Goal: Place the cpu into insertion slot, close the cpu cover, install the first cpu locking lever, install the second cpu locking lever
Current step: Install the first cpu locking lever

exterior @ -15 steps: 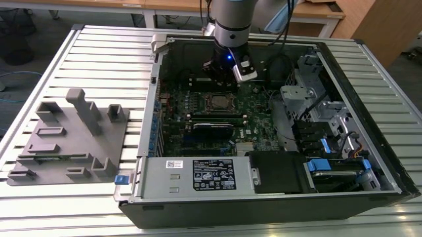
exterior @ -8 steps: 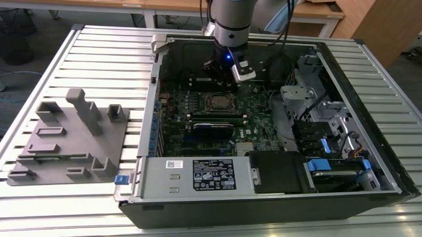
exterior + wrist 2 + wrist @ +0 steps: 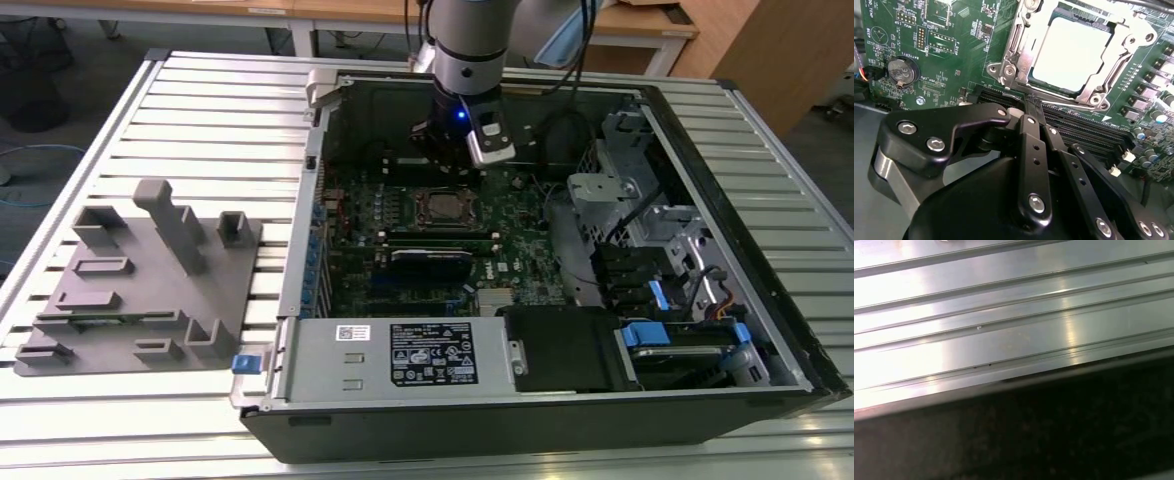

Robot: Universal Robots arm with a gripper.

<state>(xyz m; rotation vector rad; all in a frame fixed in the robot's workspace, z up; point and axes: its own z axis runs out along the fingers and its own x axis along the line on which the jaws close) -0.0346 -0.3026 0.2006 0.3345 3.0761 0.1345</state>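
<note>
One cpu (image 3: 1074,52) sat in the insertion slot (image 3: 438,205) under the cpu cover (image 3: 1018,46); I read the tool (image 3: 1030,107) as pinched narrow, empty, just beside it. A sideways slip could scrape the motherboard (image 3: 954,65)

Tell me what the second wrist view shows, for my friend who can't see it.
The silver cpu lies seated on a green motherboard, with the metal cpu cover framing it. The black gripper is in the foreground, its tip near the long black memory slots.
</note>
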